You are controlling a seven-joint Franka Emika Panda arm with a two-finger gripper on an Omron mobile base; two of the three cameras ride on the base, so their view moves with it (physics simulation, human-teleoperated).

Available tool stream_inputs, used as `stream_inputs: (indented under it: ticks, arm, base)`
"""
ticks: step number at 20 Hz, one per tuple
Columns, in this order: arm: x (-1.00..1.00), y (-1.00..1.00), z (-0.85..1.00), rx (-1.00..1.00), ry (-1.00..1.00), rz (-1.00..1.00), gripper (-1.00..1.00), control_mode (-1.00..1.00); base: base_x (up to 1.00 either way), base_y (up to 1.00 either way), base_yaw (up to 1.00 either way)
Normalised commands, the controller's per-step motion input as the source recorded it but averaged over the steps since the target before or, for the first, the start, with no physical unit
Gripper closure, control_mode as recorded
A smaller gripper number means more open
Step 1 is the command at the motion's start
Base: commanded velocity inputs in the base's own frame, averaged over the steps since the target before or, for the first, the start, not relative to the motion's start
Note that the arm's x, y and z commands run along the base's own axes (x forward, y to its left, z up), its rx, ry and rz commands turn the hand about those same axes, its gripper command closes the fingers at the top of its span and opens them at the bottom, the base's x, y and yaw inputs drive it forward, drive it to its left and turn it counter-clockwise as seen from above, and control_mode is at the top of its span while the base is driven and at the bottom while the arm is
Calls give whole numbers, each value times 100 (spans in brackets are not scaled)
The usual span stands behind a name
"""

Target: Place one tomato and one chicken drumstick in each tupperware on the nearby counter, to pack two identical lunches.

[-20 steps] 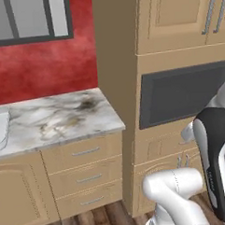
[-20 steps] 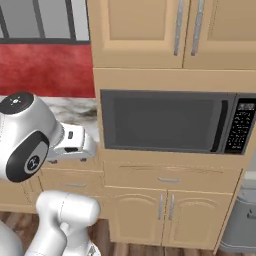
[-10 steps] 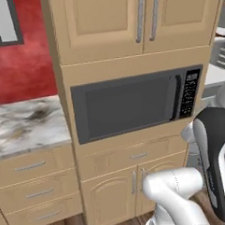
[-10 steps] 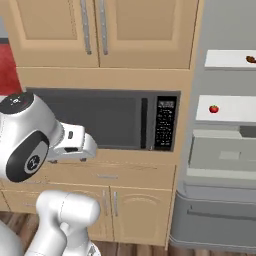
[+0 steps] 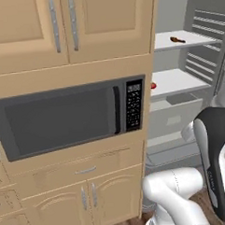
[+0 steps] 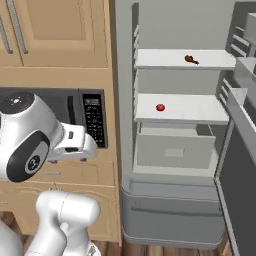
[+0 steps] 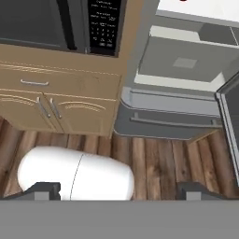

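You face an open fridge (image 6: 175, 150) beside a tall cabinet holding a microwave (image 5: 68, 117). One tomato (image 6: 160, 107) sits on the middle shelf (image 6: 200, 112) and one drumstick (image 6: 190, 60) on the shelf above it, both well back from the front edges; in the left base view the tomato (image 5: 153, 85) peeks out just past the cabinet's side. Your gripper (image 7: 119, 190) hangs high over the wood floor (image 7: 154, 158), its fingers spread wide and holding nothing, far from either food item. The likely trouble lies in the reach: the arm must reach forward into a narrow shelf bay, and the cabinet's corner on the left and the fridge door (image 6: 240, 165) standing open on the right squeeze the approach. A swing that cuts the corner could clip the door or the shelf lip, and a round tomato nudged by one finger may well roll away. The clearest room appears to be straight ahead, between cabinet and door.
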Motion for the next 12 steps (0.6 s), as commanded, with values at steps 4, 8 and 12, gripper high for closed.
stream_inputs:
  ticks: [4,8,12]
  arm:
    - [0,0,0,0,0,0,-100,100]
    - [0,0,0,0,0,0,-100,100]
    - [0,0,0,0,0,0,-100,100]
  base:
    - [0,-81,0]
    - [0,-71,0]
    - [0,-49,0]
